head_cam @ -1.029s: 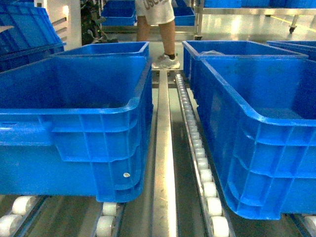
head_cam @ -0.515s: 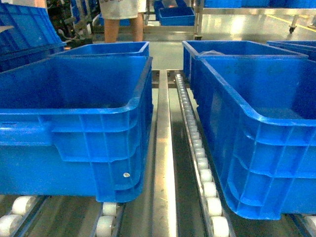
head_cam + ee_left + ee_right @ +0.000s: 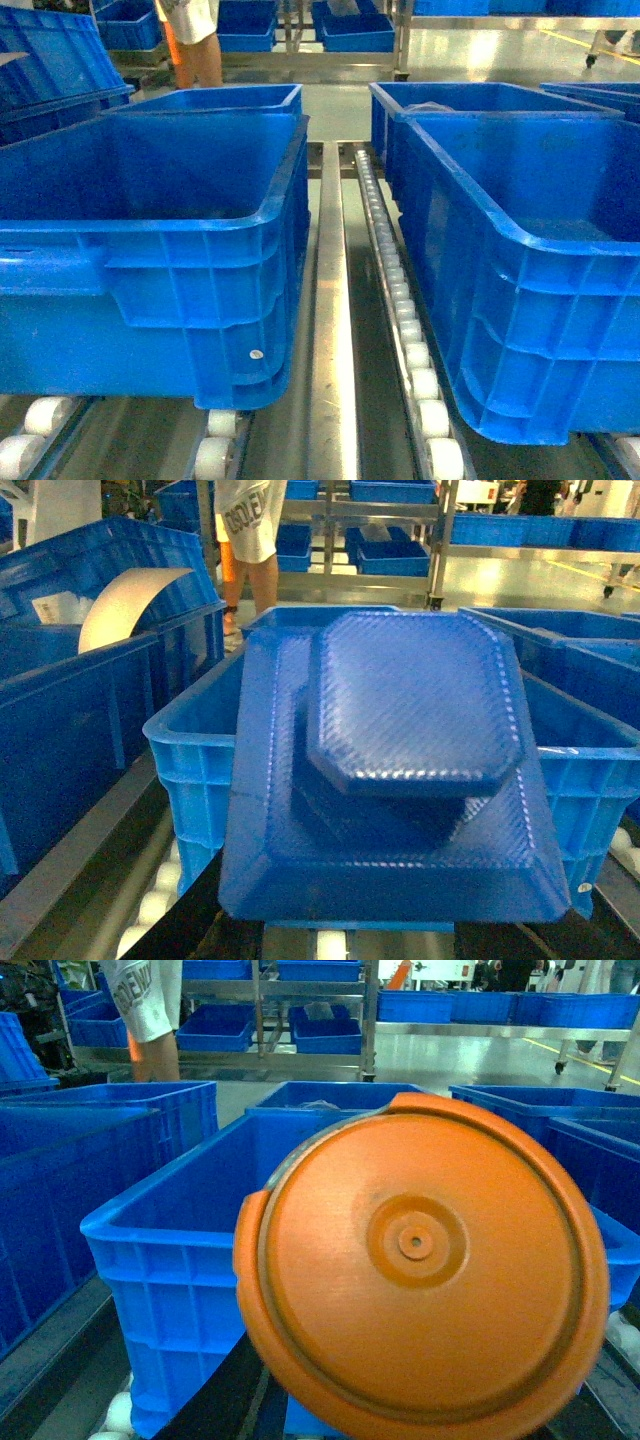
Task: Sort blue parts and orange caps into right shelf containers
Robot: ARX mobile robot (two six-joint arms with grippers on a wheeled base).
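Observation:
A textured blue part, a stepped rectangular piece, fills the left wrist view. My left gripper is shut on its lower edge, with dark fingers showing below it. A round orange cap fills the right wrist view, and my right gripper is shut on its bottom rim. Behind each piece stands a bright-blue crate. In the head view the right shelf containers sit on the right roller lane, with a second one behind. Neither gripper appears in the head view.
A large blue crate stands on the left lane. A steel rail and a row of white rollers run between the lanes. A person stands far back left. A tan curled sheet sits in a crate at left.
The person in the background has walked from the middle to the far left. The crates and the lanes have not moved.

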